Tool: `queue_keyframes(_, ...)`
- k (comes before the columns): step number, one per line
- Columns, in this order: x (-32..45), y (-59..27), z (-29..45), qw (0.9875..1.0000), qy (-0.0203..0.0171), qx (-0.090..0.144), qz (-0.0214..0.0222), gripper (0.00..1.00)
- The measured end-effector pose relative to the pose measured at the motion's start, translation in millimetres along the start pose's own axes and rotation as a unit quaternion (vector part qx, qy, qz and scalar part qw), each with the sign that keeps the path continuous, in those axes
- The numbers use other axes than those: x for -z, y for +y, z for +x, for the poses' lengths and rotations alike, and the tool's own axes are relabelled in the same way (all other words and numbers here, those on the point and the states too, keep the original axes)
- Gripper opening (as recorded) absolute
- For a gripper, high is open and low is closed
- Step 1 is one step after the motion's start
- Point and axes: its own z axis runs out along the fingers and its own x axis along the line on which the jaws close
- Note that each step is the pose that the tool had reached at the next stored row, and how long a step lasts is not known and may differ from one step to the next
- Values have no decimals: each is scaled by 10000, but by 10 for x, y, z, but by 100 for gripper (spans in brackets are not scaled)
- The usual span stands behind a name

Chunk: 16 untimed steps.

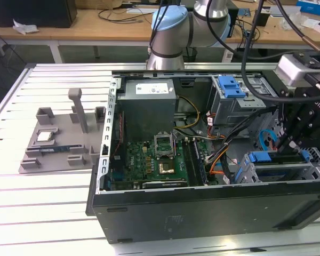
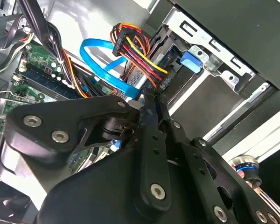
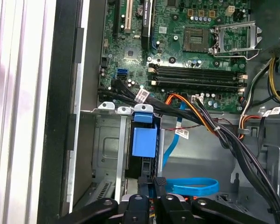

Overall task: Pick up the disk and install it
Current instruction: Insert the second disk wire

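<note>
Disk, flat rectangular silver hard drive in a blue plastic caddy frame [image 3: 143,140]: it sits in the grey sheet-metal drive cage [image 3: 107,149] at a corner of the open black tower computer case [image 1: 202,213]. In the exterior view this corner lies at the exterior view's right, against the case's near wall, where the disk [image 1: 277,172] lies inside the cage.

1. My gripper [image 3: 151,183] is directly at the disk's end of the cage. My black fingers [image 2: 151,112] are brought together; nothing is visible between them. I cannot tell whether the tips touch the caddy frame.
2. A flat bright-blue data cable [image 3: 191,186] loops just beside my fingers. In the second wrist view this cable [image 2: 102,60] passes close under a bundle of red, yellow, orange and black power wires [image 2: 140,51].
3. The green motherboard [image 3: 191,56] covers the case floor beyond the cage, with black cable runs crossing its edge.
4. The case rests on a grey slatted aluminium table [image 1: 42,213]. A grey plastic parts fixture [image 1: 58,144] stands right beside the case, toward the table edge at the exterior view's left.
</note>
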Motion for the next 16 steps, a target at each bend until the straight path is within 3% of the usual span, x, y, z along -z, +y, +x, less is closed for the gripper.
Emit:
queue_keyframes(10, -37, -3, -1, 10000, 1, 0, -5, 16)
queue_keyframes(14, -37, -3, -1, 10000, 1, 0, -5, 24)
queue_keyframes(15, -7, -1, 0, 10000, -1, 0, -5, 24)
queue_keyframes(16, 86, 4, 2, 10000, 0, 0, -5, 24)
